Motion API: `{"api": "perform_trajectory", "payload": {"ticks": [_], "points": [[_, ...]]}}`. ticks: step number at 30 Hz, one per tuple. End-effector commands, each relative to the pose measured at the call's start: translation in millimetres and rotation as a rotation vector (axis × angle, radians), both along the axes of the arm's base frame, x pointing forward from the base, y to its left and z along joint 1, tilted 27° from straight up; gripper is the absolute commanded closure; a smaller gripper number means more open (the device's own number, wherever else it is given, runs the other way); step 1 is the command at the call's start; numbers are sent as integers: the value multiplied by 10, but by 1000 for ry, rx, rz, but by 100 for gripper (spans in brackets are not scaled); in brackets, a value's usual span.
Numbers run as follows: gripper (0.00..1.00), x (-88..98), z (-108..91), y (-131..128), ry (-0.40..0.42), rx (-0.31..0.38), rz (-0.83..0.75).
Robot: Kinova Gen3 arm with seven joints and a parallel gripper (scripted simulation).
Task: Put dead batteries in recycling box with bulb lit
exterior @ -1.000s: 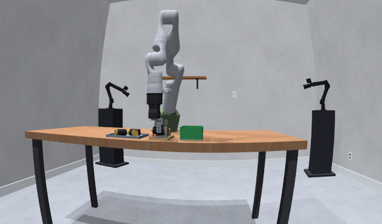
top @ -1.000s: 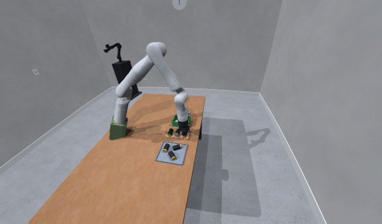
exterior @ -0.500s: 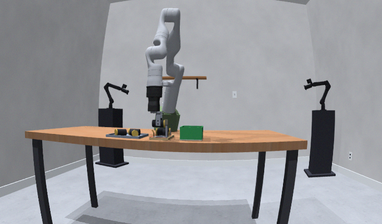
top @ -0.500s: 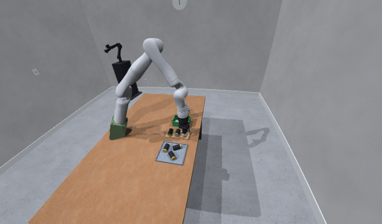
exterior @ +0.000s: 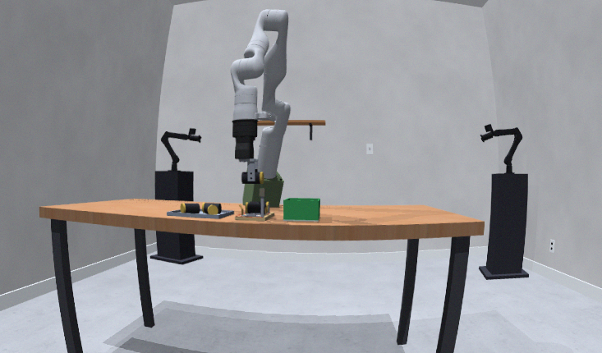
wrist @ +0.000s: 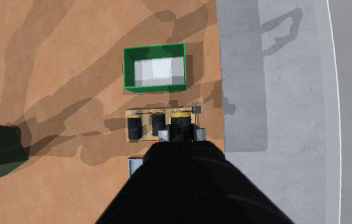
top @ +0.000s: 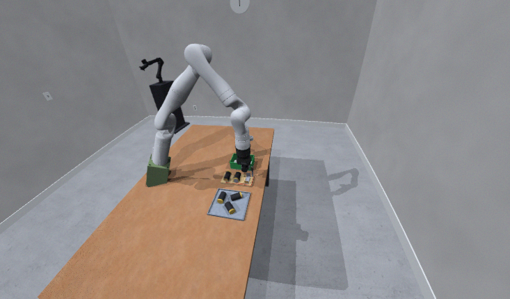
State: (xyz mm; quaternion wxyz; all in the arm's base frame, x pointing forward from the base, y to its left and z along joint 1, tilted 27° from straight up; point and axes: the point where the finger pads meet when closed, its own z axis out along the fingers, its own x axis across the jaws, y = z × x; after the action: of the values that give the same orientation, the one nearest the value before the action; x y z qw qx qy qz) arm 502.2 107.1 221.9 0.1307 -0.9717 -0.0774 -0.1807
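Note:
My gripper (exterior: pixel 251 176) is shut on a black battery with a yellow end (wrist: pixel 180 125) and holds it level, a little above the battery holder (exterior: pixel 255 214). The holder (top: pixel 236 180) lies near the table's right edge. Two batteries (wrist: pixel 135 127) (wrist: pixel 157 125) sit in its left and middle slots, and the right slot (top: pixel 247 179) is open. The small bulb (wrist: pixel 196 109) at the holder's corner is dark. The green recycling box (wrist: pixel 154 67) stands just beyond the holder and looks empty. Three batteries lie loose on the grey tray (top: pixel 228 204).
The arm's green base (top: pixel 158 172) stands at the table's left edge. The table's right edge (top: pixel 266 174) runs close beside the holder and the box. Black camera stands (exterior: pixel 507 206) stand on the floor around the table.

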Motion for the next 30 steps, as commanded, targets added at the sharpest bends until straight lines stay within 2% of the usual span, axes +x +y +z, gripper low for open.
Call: {"api": "perform_trajectory", "payload": {"ticks": [1,10,30], "points": [[43,8,233,-100,-29,-6,-13],[43,-17,293,-118,-29,-6,-13],[43,-59,233,-258,-29,-6,-13]]}}
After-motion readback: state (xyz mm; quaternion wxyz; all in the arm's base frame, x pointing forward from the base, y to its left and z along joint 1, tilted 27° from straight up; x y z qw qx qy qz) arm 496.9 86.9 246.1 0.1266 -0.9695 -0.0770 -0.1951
